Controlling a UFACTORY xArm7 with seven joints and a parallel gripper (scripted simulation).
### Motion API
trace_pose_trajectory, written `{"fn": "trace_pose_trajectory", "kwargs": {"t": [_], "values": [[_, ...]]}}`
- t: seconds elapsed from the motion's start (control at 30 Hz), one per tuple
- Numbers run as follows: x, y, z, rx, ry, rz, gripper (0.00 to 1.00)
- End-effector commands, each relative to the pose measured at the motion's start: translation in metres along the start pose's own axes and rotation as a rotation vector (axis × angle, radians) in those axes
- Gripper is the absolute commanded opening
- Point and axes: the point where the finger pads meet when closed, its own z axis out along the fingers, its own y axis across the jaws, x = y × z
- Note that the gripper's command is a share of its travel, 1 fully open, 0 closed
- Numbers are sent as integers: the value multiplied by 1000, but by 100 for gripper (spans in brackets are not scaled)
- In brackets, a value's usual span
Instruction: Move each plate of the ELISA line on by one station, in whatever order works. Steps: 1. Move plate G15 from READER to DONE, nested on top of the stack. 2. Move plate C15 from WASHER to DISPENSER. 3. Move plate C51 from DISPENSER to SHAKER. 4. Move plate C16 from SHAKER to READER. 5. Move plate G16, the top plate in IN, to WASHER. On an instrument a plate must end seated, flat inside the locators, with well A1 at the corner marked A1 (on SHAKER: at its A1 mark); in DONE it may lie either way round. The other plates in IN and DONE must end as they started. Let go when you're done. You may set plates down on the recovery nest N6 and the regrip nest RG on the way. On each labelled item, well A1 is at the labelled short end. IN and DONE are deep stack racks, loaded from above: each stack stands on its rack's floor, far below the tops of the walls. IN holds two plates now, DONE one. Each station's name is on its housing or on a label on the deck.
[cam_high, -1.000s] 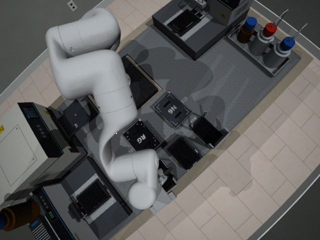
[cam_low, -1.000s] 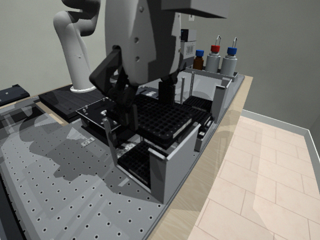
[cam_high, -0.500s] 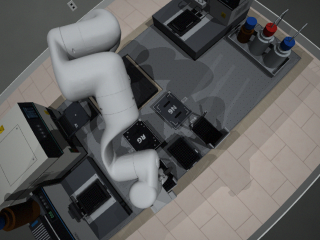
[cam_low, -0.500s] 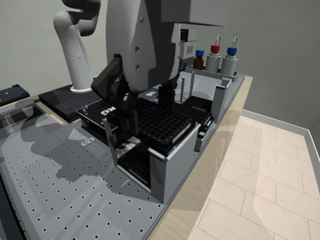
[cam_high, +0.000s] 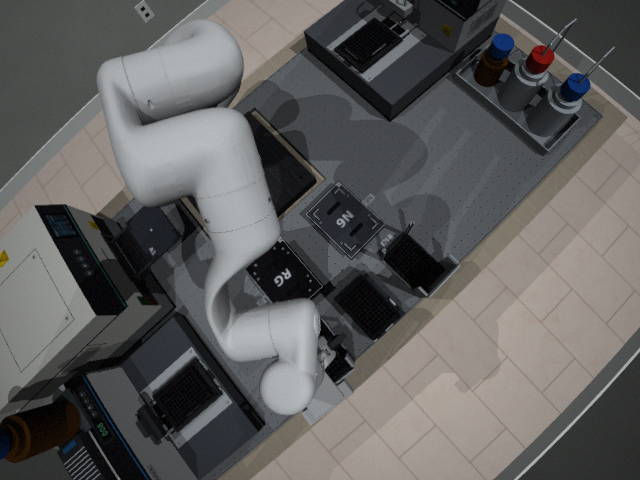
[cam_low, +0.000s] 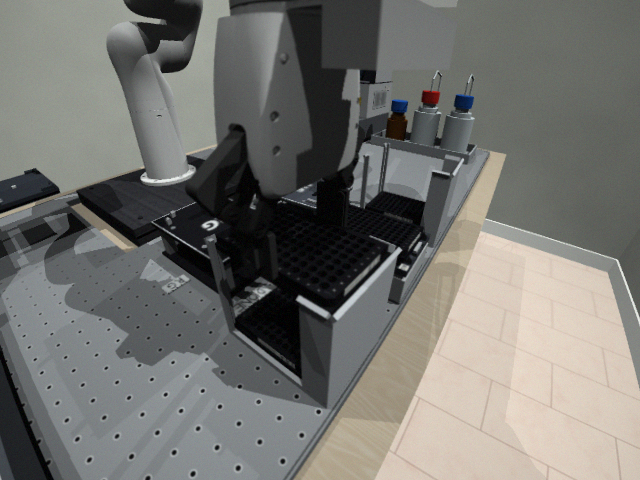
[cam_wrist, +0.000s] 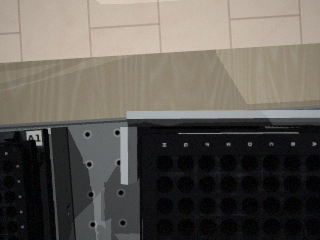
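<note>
Exterior view, gripper (cam_low: 297, 229): clenched on a black well plate (cam_low: 330, 258), one finger on each long side.
Plate position: centre of frame, level, at the top of a grey open-sided rack (cam_low: 336, 351).
Plate label: cannot read it.
Long axis: runs from the wooden table edge (cam_low: 382, 372) at the right back towards the arm's base.
Wrist view, plate (cam_wrist: 225, 190): lower right, short end with small row marks just under the rack wall (cam_wrist: 222, 115).
Below: another black plate (cam_low: 273, 325) on the rack floor, well apart.
Around: a neighbouring plate (cam_low: 382, 224) behind, three capped bottles (cam_low: 429, 118) upper right.
Top view: the wrist hides the plate; RG nest (cam_high: 283, 276) and N6 nest (cam_high: 343, 219) lie near the centre.
</note>
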Motion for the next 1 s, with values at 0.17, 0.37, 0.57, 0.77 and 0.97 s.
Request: {"fn": "trace_pose_trajectory", "kwargs": {"t": [0.17,0.37,0.57,0.77,0.97], "values": [[2,1,4,-1,6,0,0],[2,1,6,-1,6,0,0],[2,1,10,-1,6,0,0],[2,1,14,-1,6,0,0],[2,1,17,-1,6,0,0]]}}
